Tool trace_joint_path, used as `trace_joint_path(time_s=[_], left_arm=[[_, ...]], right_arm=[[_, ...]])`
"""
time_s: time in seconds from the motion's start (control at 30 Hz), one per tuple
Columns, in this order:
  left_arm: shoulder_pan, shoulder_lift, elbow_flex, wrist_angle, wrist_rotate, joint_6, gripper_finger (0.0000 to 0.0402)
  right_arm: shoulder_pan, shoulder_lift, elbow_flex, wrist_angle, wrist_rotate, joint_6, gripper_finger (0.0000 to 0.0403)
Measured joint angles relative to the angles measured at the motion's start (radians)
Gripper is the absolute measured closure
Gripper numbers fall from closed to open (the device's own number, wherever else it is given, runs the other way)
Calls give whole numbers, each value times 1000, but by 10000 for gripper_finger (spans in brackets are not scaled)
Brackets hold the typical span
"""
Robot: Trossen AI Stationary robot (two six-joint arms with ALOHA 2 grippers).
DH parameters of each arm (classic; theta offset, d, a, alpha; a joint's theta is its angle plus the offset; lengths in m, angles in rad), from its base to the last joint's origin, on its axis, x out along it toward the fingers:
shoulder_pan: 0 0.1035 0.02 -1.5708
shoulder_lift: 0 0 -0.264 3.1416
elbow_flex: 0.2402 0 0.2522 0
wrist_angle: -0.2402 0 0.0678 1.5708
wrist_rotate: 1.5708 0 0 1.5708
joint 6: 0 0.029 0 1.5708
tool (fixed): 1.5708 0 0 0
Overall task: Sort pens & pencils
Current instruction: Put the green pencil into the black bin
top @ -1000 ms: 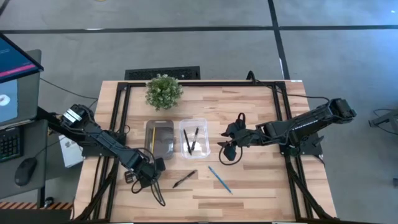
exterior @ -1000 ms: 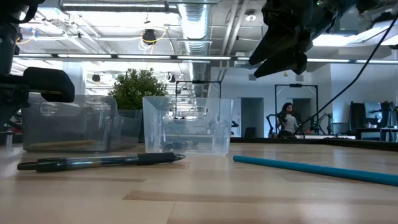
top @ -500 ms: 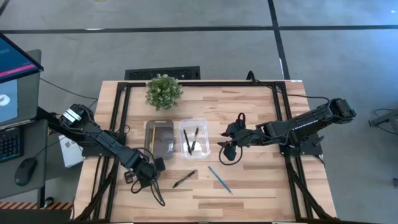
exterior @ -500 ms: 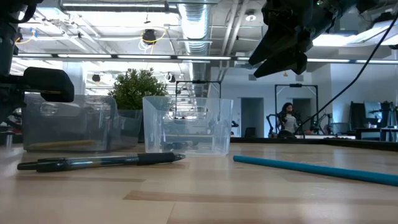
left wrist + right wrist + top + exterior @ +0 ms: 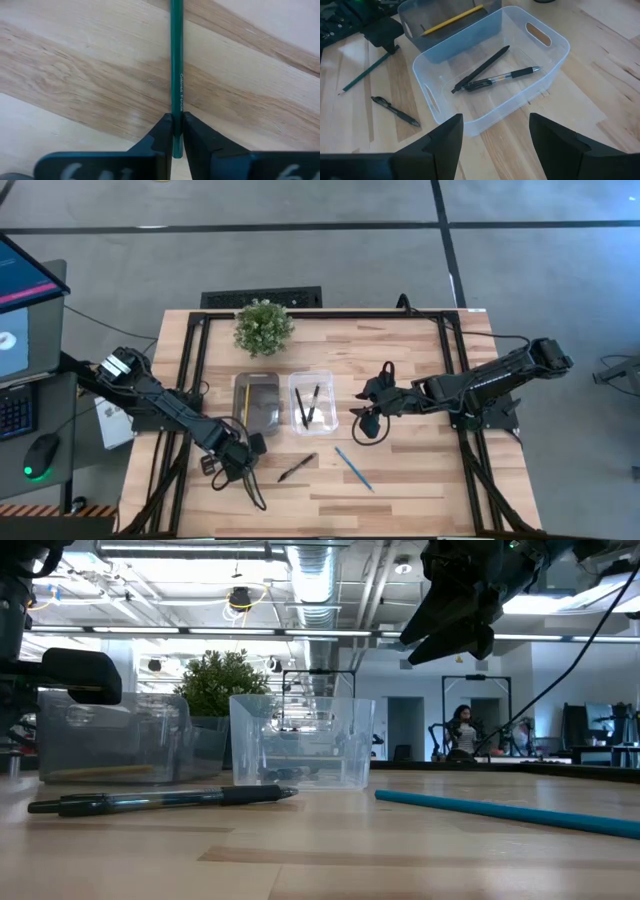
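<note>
While the right gripper [image 5: 492, 145] is held wide above the counter [image 5: 420, 480], the left gripper [image 5: 173, 131] near the counter's front-left corner is clamped across the thin dark green pencil [image 5: 176, 65], whose long axis runs straight ahead from the gripper.

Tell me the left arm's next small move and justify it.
Probably lift the green pencil straight up off the table. The left end effector has its fingers pinched on the pencil's end, which lies flat on the wood. The grey bin nearby already holds a yellow pencil, so that is likely where it goes next.
</note>
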Motion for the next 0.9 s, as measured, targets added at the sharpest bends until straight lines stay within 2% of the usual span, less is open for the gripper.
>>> trace_joint_path(time_s=[0.53, 0.9], left_arm=[[0, 0, -1, 12, 4, 51, 383], [0, 8, 54, -44, 7, 14, 384]], right_arm=[[0, 0, 0, 0, 0, 0, 154], [0, 0, 0, 0, 0, 0, 154]])
